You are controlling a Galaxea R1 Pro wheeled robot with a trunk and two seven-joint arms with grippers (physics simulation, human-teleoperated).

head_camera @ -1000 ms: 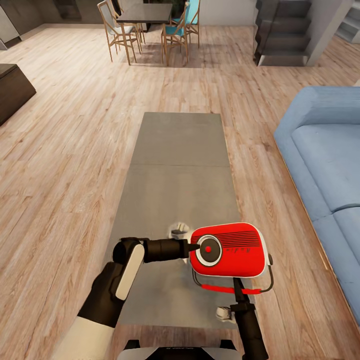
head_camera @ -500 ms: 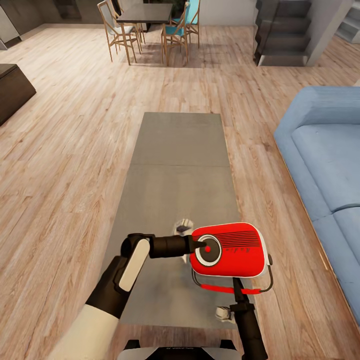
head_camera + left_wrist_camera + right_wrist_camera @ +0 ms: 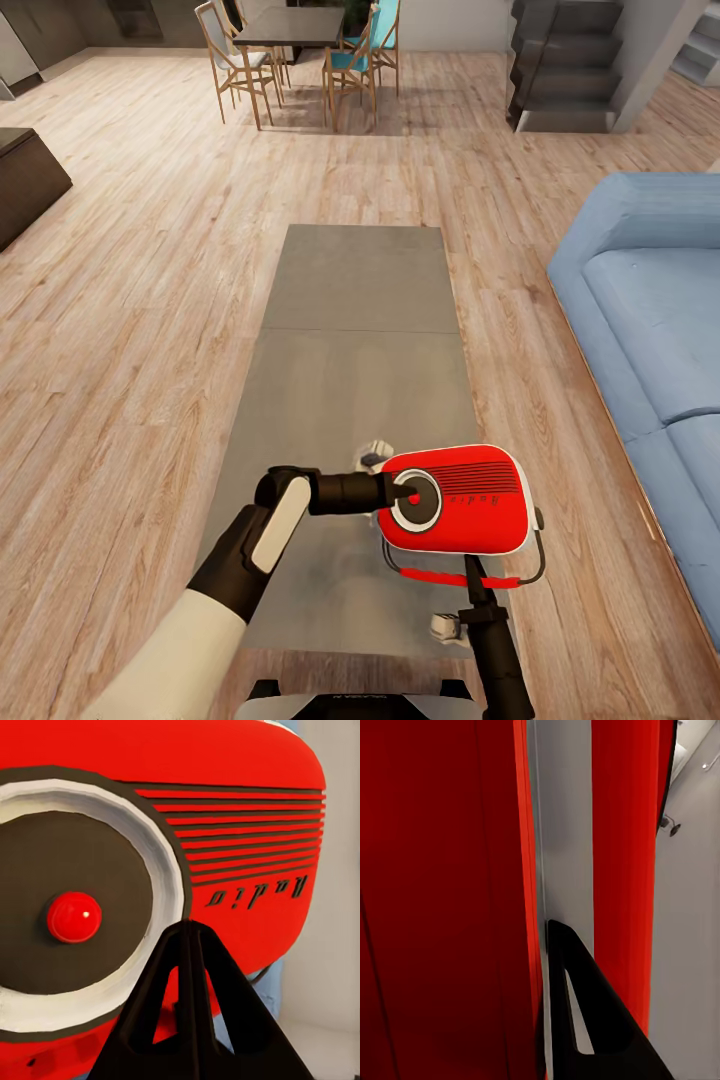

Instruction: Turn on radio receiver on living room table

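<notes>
While the radio receiver is held above the near end of the bench, its long axis runs crosswise to the bench's length and its face is turned up toward the head camera. The left end effector, fingers pressed together with nothing between them, meets the radio's dial end, tips near the red knob; this arm is judged placed to press it. The right end effector grips the thin handle on the radio's near side.
</notes>
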